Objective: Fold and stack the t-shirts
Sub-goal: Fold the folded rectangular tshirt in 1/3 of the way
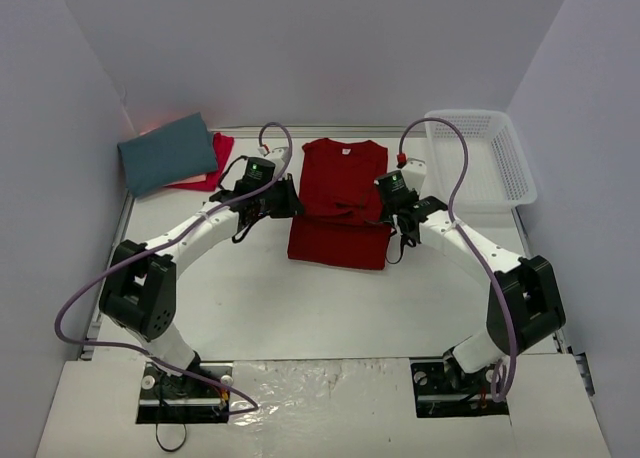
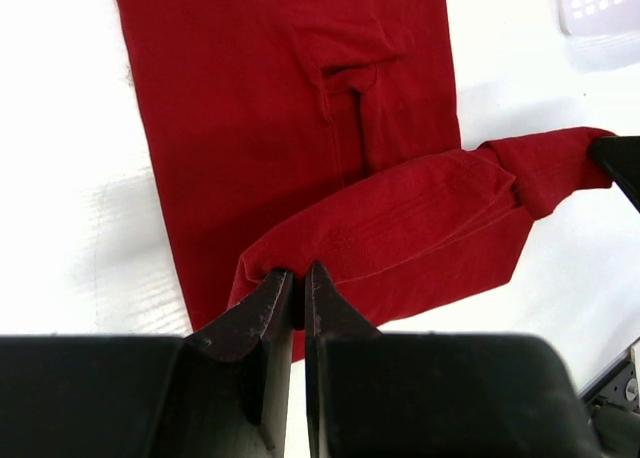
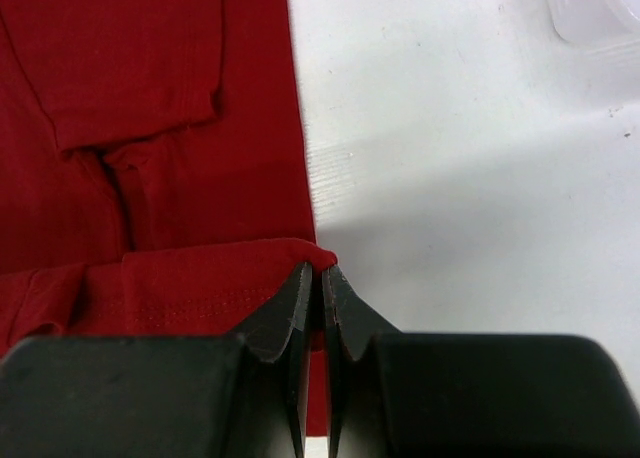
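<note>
A deep red t-shirt (image 1: 340, 183) lies lengthwise in the middle of the table, collar toward the back wall. My left gripper (image 1: 288, 200) is shut on its left edge and my right gripper (image 1: 384, 210) is shut on its right edge. Between them a band of the cloth (image 2: 420, 228) is lifted and stretched across the shirt. In the wrist views each pair of jaws pinches a fold of red cloth (image 3: 230, 278). A folded slate-teal t-shirt (image 1: 168, 153) rests at the back left on top of a brighter pinkish-red t-shirt (image 1: 212, 168).
A white plastic mesh basket (image 1: 482, 158) stands at the back right, close to the right arm. Walls close in the table on three sides. Purple cables loop up from both arms.
</note>
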`<state>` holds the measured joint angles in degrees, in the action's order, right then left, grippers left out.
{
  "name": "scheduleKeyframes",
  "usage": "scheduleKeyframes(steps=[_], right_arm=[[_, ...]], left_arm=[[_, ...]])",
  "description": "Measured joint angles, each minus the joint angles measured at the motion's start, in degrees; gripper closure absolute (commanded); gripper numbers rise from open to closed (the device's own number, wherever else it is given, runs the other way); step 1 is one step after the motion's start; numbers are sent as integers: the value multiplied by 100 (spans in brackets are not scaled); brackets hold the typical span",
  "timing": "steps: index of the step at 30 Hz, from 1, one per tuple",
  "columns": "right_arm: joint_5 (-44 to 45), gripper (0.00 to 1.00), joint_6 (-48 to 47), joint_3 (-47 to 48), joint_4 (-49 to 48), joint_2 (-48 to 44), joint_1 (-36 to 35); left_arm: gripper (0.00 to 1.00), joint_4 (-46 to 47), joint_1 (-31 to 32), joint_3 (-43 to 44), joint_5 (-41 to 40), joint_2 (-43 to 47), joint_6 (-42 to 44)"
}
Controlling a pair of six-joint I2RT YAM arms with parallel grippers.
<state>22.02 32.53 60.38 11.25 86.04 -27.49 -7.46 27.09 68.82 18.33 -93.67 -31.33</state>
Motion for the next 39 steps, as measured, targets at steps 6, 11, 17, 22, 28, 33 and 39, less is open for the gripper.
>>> scheduleKeyframes(steps=[6,11,17,22,28,33,39], right_arm=[[-103,100,-138,280,-103,315,118],[-197,100,-225,435,-177,566,197],[-249,100,-286,544,-249,846,260],[-299,100,-328,592,-339,1019,293],[-367,100,-409,691,-420,1290,365],[-422,100,-459,837,-450,1486,417],[-483,100,-531,931,-466,1609,509]], left_arm=[[98,4,-74,203,9,-275,74],[98,9,-133,282,55,-466,98],[97,37,-166,411,138,-734,118],[98,48,-227,490,186,-905,120],[98,50,-313,643,289,-1093,131],[98,98,-367,828,369,-1279,138],[98,138,-402,975,442,-1539,142]])
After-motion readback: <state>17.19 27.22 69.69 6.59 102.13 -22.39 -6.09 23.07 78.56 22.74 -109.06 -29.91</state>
